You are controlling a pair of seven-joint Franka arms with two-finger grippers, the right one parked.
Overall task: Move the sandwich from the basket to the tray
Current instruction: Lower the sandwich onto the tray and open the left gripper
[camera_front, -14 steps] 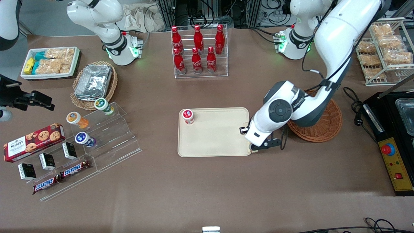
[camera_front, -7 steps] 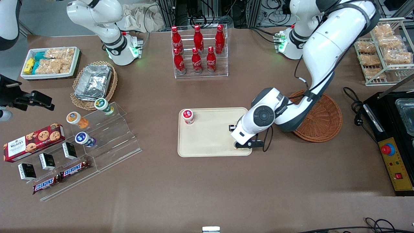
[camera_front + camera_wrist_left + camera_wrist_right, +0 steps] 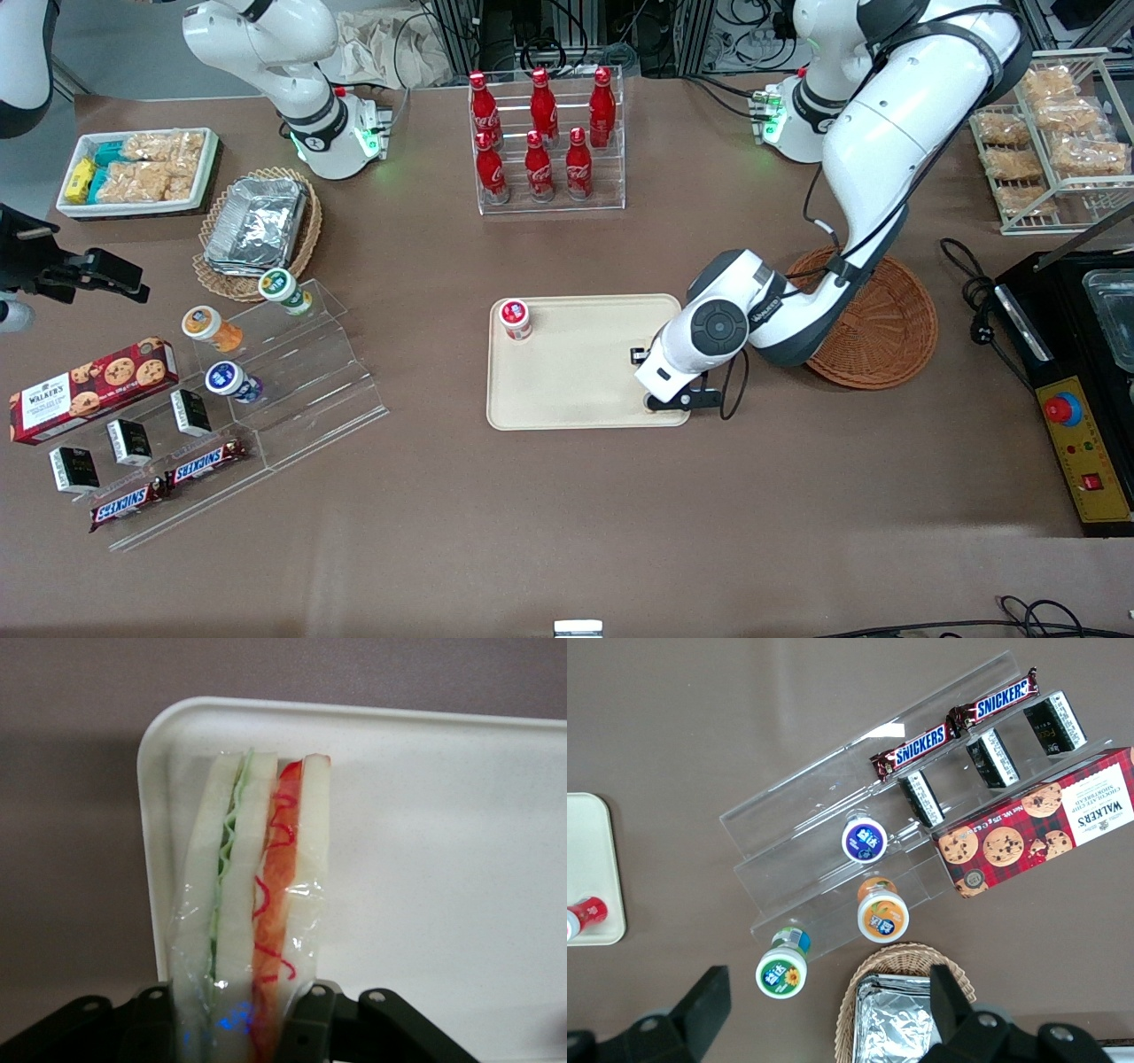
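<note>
My left gripper (image 3: 660,392) hangs low over the cream tray (image 3: 567,381), at the tray's corner nearest the front camera toward the working arm's end. In the left wrist view the gripper (image 3: 237,1014) is shut on the sandwich (image 3: 257,895). The sandwich is white bread with green and orange-red filling in clear film, and it stands on edge over the tray's rounded corner (image 3: 168,735). In the front view the wrist hides the sandwich. The reddish-brown wicker basket (image 3: 890,328) sits beside the tray toward the working arm's end, partly under the arm, and nothing shows in it.
A small red-lidded jar (image 3: 515,319) stands on the tray's corner farthest from the gripper. A rack of red cola bottles (image 3: 545,142) stands farther from the front camera. A clear stepped stand with jars and snack bars (image 3: 266,381) lies toward the parked arm's end. A black appliance (image 3: 1076,372) stands past the basket.
My gripper has carried the sandwich from the tray's edge inward over the tray, toward the parked arm's end. It has hardly moved in the last half second.
</note>
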